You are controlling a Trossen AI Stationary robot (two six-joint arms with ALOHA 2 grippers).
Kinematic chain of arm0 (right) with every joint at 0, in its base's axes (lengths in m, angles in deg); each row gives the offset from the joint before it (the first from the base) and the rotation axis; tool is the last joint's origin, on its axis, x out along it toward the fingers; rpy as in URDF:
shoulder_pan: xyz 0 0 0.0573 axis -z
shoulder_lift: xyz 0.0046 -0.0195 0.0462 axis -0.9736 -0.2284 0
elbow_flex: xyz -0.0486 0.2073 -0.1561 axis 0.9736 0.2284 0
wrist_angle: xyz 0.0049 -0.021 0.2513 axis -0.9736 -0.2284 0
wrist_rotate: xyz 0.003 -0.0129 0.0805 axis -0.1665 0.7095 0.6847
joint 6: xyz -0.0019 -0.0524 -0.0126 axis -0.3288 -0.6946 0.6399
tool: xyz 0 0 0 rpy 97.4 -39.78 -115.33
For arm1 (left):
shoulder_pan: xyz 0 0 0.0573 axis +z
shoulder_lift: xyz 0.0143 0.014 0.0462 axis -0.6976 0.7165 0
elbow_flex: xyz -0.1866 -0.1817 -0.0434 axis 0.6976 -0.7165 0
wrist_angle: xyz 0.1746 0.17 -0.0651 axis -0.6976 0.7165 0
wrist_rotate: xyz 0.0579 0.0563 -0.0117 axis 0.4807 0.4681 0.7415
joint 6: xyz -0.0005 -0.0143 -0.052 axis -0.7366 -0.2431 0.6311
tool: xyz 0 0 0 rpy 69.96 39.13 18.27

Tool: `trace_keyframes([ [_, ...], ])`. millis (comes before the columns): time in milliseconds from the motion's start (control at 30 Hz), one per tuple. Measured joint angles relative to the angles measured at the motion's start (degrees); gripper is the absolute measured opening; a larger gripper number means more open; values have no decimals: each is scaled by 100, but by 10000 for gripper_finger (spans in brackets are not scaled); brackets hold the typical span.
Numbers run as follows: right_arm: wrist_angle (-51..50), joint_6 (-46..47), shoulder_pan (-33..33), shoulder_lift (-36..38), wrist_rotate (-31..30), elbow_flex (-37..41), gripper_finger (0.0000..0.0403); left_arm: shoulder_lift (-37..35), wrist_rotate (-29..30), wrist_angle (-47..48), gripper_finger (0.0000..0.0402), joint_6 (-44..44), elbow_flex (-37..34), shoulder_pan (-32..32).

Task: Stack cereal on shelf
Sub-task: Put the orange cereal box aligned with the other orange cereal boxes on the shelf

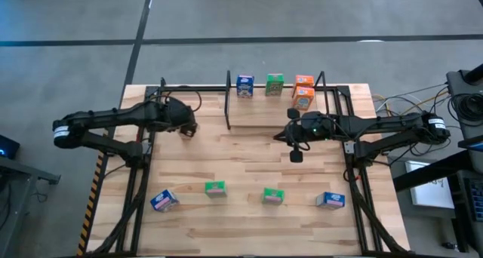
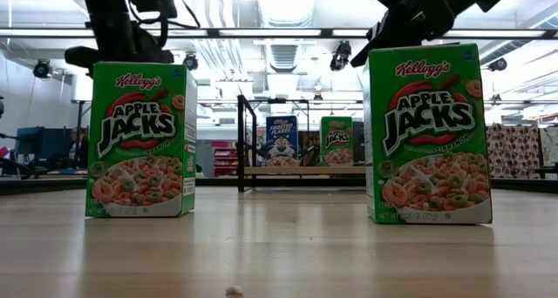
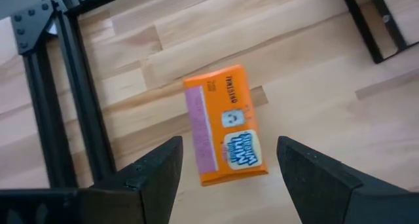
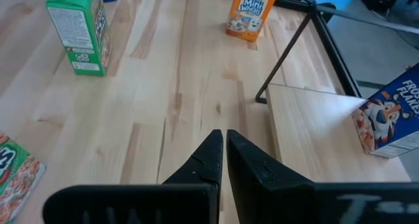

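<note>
The shelf (image 1: 256,115) stands at the table's far middle. On its board stand a blue box (image 1: 244,85), a green box (image 1: 275,84) and two orange boxes (image 1: 304,81) (image 1: 303,98). Along the near edge of the table are two blue boxes (image 1: 164,201) (image 1: 330,201) and two green boxes (image 1: 215,188) (image 1: 272,196). My left gripper (image 3: 229,165) is open above a third orange box (image 3: 226,129) on the table left of the shelf; its fingers stand on either side without touching. My right gripper (image 4: 224,145) is shut and empty, over the table by the shelf's near right corner.
Black side frames (image 1: 139,175) (image 1: 355,182) run along the table's left and right edges. One frame rail (image 3: 78,99) lies close beside the orange box. Bare wood stretches between the shelf and the near row of boxes. Cables (image 1: 400,103) hang off the right side.
</note>
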Motion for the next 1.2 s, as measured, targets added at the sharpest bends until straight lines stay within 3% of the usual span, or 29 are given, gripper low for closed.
trace_keyframes([
  [700,-55,-10,0,0,3,0,12,213,13,-464,232,316,-238,71],
  [1200,-57,-63,0,0,4,0,12,211,108,-540,276,321,-267,217],
])
